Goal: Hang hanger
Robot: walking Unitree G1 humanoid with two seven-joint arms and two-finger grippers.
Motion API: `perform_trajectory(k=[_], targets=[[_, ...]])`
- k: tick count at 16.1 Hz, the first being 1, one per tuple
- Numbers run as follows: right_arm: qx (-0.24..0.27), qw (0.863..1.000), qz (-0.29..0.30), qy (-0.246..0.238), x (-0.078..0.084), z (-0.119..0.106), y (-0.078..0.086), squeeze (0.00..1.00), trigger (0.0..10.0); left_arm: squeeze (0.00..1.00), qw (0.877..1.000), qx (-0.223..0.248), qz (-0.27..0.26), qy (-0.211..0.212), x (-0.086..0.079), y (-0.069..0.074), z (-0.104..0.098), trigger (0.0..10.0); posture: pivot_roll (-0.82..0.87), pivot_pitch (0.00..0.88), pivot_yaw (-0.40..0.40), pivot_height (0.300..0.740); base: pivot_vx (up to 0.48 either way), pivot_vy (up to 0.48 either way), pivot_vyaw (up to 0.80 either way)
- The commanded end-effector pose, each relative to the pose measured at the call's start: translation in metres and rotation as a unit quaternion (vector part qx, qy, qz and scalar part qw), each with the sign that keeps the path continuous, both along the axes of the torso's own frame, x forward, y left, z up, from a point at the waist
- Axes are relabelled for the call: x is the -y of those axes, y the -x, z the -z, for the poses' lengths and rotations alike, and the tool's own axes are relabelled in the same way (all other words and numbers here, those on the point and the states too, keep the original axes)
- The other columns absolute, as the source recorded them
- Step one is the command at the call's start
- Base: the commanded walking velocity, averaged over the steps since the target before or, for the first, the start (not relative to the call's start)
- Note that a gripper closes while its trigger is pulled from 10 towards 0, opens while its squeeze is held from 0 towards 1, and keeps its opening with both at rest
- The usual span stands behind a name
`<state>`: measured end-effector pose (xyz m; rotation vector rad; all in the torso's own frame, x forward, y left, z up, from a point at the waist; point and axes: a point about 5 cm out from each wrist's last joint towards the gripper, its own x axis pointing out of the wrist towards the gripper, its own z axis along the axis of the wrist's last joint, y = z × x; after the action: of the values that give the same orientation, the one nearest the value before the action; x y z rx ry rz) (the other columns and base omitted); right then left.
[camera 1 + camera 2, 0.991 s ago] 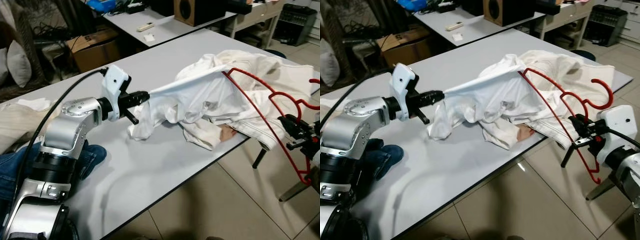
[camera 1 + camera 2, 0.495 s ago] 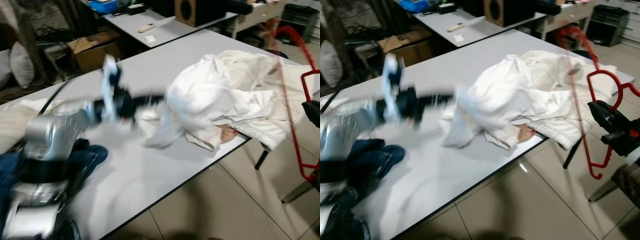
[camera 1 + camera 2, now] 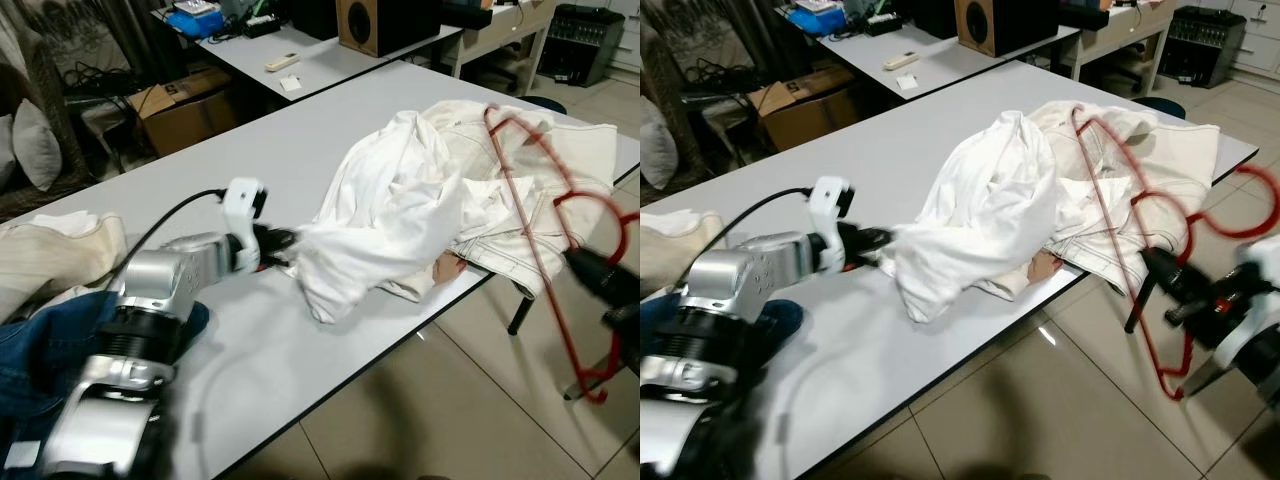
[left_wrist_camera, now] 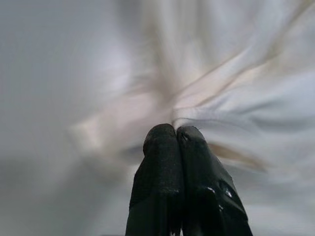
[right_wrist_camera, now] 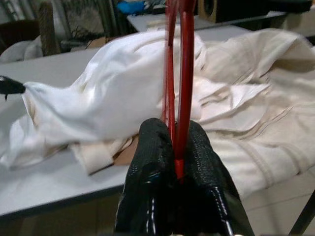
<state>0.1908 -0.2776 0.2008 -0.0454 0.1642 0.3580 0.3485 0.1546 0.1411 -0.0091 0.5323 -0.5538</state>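
Note:
A red wire hanger (image 3: 535, 190) is held off the table's right edge, its top leaning over the cream garment (image 3: 540, 160). My right gripper (image 3: 590, 275) is shut on the hanger's shoulder, near the hook; in the right wrist view the fingers (image 5: 197, 162) clamp the red wire (image 5: 179, 88). A white shirt (image 3: 385, 230) lies bunched on the grey table (image 3: 250, 150). My left gripper (image 3: 283, 243) is at table height, shut on the shirt's edge; in the left wrist view its fingertips (image 4: 167, 142) pinch white cloth (image 4: 236, 113).
Blue jeans (image 3: 50, 350) and a beige cloth (image 3: 50, 250) lie at the table's left end. A second table (image 3: 320, 50) with a speaker (image 3: 385, 20) stands behind. A cardboard box (image 3: 185, 95) sits on the floor. Tiled floor (image 3: 450, 420) lies in front.
The camera has shifted. My left gripper has dropped to the table and the shirt, stretched taut before, is now slack and bunched. The hanger came out of the shirt and swung.

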Motion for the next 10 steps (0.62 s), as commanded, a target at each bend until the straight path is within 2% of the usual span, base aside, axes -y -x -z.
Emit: perform_trajectory(k=[1, 2, 3, 4, 5, 6, 8, 9, 10], targets=[[0.003, 1.000, -0.008, 0.008, -0.006, -0.001, 0.002, 0.00, 10.0, 0.00, 0.999, 0.017, -0.006, -0.049, -0.011, -0.002, 0.000, 10.0, -0.25, 0.000, 0.173, 0.740, 0.000, 0.000, 0.00], [-0.003, 1.000, -0.011, 0.008, -0.009, 0.002, 0.003, 0.00, 10.0, 1.00, 0.998, 0.020, -0.007, -0.064, -0.018, -0.003, -0.003, 10.0, -0.25, 0.000, 0.173, 0.740, 0.000, 0.000, 0.00], [-0.007, 1.000, -0.016, 0.010, -0.012, 0.003, 0.004, 0.00, 10.0, 1.00, 0.997, 0.019, -0.011, -0.080, -0.022, -0.004, -0.002, 10.0, -0.25, 0.000, 0.170, 0.740, 0.000, 0.000, 0.00], [-0.023, 0.999, -0.046, 0.017, -0.025, 0.010, 0.007, 0.00, 10.0, 1.00, 0.992, 0.027, -0.024, -0.124, -0.038, -0.006, -0.004, 10.0, -0.25, 0.000, 0.171, 0.740, 0.000, 0.000, 0.00], [-0.027, 0.998, -0.053, 0.019, -0.028, 0.012, 0.008, 0.00, 10.0, 1.00, 0.991, 0.030, -0.025, -0.130, -0.042, -0.006, -0.004, 10.0, -0.25, 0.000, 0.171, 0.740, 0.000, 0.000, 0.00], [-0.036, 0.996, -0.073, 0.023, -0.035, 0.014, 0.012, 0.00, 10.0, 1.00, 0.991, 0.035, -0.010, -0.129, -0.049, -0.004, -0.010, 10.0, -0.25, 0.000, 0.170, 0.740, 0.000, 0.000, 0.00], [-0.044, 0.995, -0.087, 0.027, -0.038, 0.016, 0.014, 0.00, 10.0, 1.00, 0.991, 0.037, 0.022, -0.123, -0.053, 0.000, -0.014, 10.0, -0.25, 0.000, 0.170, 0.740, 0.000, 0.000, 0.00], [-0.046, 0.995, -0.075, 0.042, -0.034, 0.018, 0.014, 0.00, 10.0, 1.00, 0.995, 0.065, 0.062, -0.050, -0.043, 0.003, -0.029, 10.0, -0.25, 0.000, 0.166, 0.740, 0.000, 0.000, 0.00], [-0.048, 0.996, -0.040, 0.059, -0.026, 0.020, 0.009, 0.00, 10.0, 1.00, 0.990, 0.074, 0.113, 0.035, -0.019, 0.009, -0.042, 10.0, -0.24, 0.000, 0.164, 0.740, 0.000, 0.000, 0.00]])
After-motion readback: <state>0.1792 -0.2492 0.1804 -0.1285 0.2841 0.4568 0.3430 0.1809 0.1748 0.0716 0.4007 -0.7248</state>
